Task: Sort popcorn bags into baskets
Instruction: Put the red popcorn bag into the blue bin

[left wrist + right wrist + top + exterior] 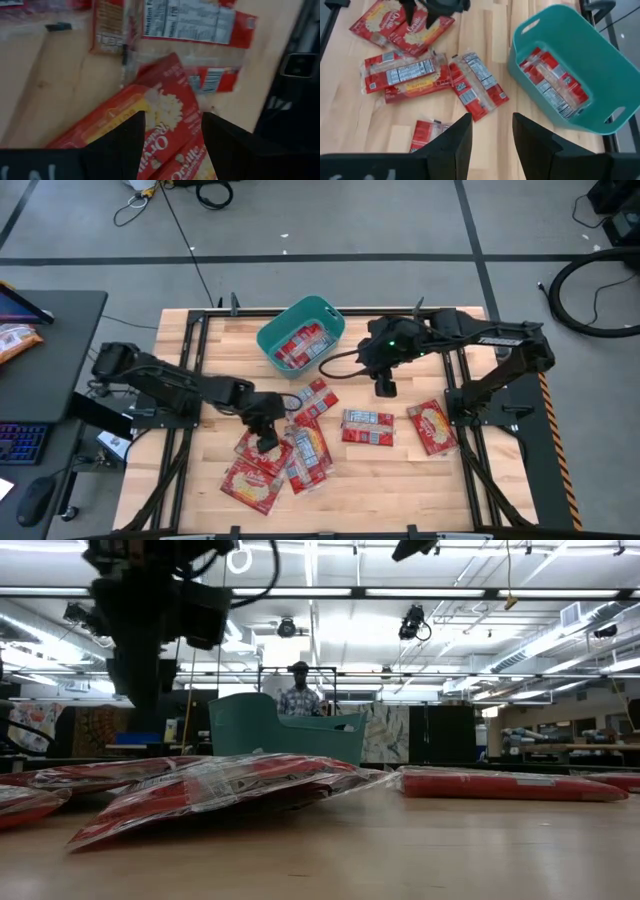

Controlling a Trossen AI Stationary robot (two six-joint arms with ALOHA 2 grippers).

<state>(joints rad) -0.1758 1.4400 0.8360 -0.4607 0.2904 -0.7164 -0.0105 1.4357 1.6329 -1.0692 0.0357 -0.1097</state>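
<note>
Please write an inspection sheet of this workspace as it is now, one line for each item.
Surface: wooden table, bare between packets.
Job's things: teal basket at the far edge holds popcorn bags; loose bags lie spread on the table.
Clutter: nothing seen on the table.
Grippers: left tool open, over the near-left pile; right tool open and empty, beside the basket.
Cables: black cable runs from the right arm toward the basket; more on the floor.
Surroundings: desk to the left; a person stands far behind.

red popcorn bags (215, 790) in foreground, teal basket (285, 730) behind, perhaps a person (299, 695) beyond
</note>
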